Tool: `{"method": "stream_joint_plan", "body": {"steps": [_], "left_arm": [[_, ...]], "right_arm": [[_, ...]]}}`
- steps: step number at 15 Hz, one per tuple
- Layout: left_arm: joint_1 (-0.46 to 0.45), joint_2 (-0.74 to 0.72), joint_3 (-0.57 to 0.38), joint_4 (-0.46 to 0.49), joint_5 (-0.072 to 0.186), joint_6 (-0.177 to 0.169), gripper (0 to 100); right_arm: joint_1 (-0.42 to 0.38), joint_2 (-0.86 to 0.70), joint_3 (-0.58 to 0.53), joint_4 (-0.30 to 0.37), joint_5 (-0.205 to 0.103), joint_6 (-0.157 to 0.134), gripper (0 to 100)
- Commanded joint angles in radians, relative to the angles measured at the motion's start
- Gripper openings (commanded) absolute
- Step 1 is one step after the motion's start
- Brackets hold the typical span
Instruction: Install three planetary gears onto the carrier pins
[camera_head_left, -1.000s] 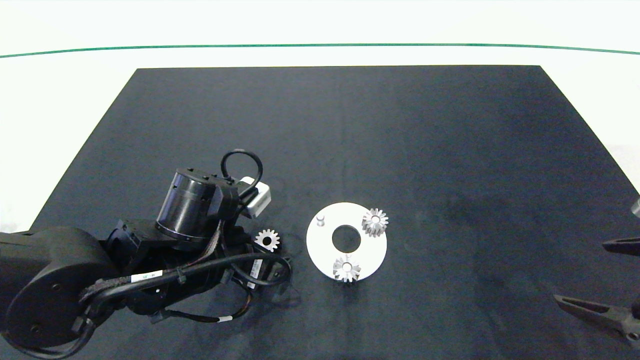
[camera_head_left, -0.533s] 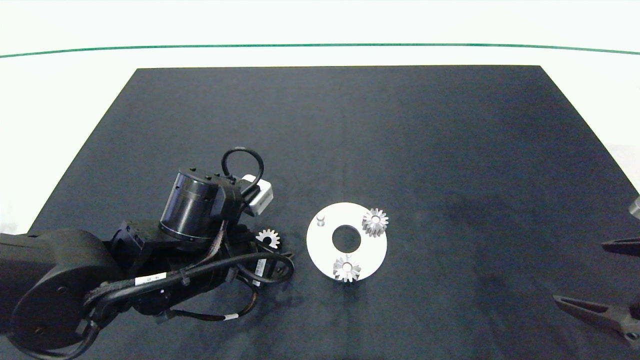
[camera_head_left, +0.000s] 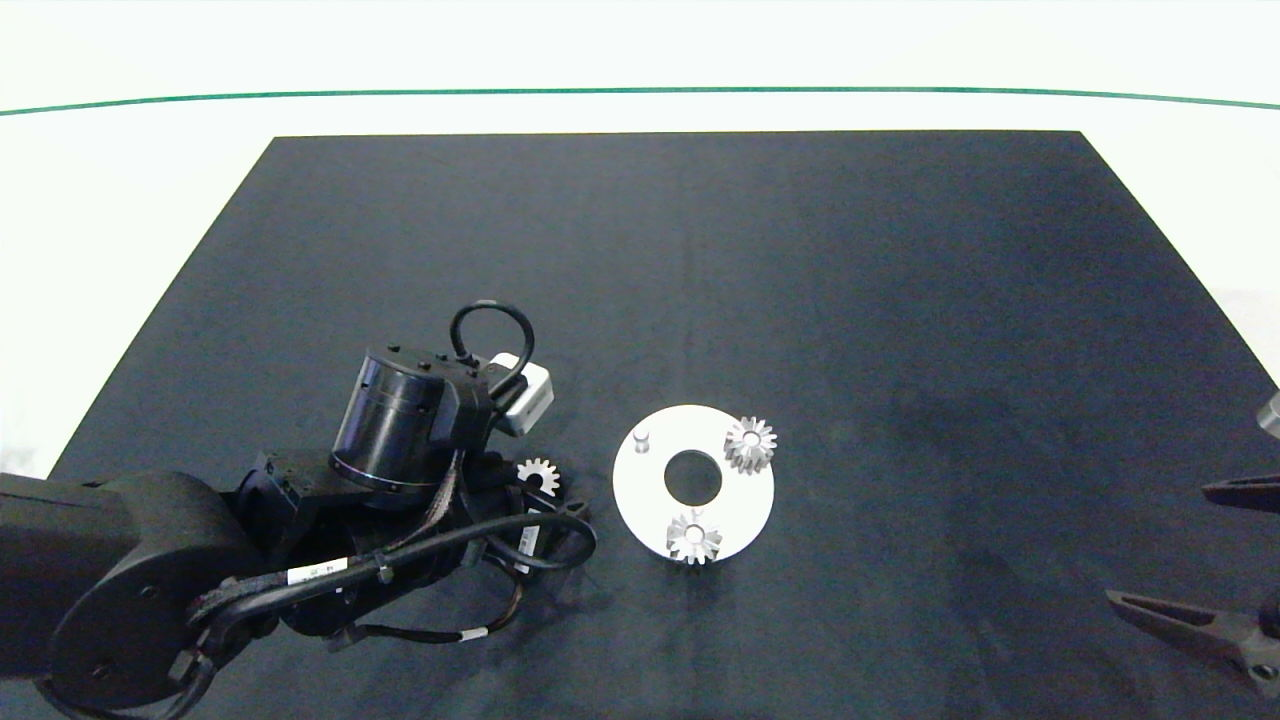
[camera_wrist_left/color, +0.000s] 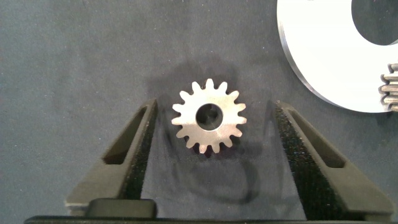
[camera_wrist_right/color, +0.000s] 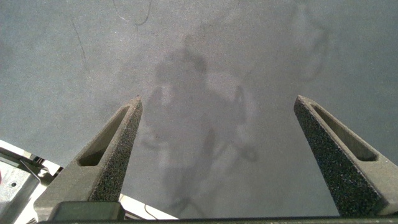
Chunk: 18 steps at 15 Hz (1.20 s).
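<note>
Straddling the loose planetary gear (camera_wrist_left/color: 209, 117), the left tool (camera_wrist_left/color: 211, 134) hangs spread, pads clear of the teeth. Small, stiff, slick metal lying flat on the tabletop (camera_head_left: 700, 250): best pinched across opposite tooth tips. Two gears (camera_head_left: 749, 444) sit on the white disc (camera_head_left: 640, 490); one pin (camera_head_left: 642, 439) stands bare. The right tool (camera_wrist_right/color: 217, 155) idles spread at the edge.

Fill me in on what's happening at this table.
A robot is fitting small silver metal gears onto pins on a flat white round disc. Two gears already sit on the disc, and one short pin stands bare. The left gripper hangs open over the third gear, which lies flat on the black mat beside the disc, between its fingers but not touching them. The right gripper waits open at the mat's right edge.
</note>
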Motion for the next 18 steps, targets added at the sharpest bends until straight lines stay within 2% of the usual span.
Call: {"method": "stream_joint_plan", "body": {"steps": [1,18], "left_arm": [[0.0,0.003,0.011,-0.006,0.001,0.002,68],[0.002,0.007,0.023,-0.035,0.001,0.005,34]], "right_arm": [[0.002,0.001,0.001,0.003,-0.001,-0.002,100],[0.003,0.009,0.012,0.003,0.001,-0.009,100]]}}
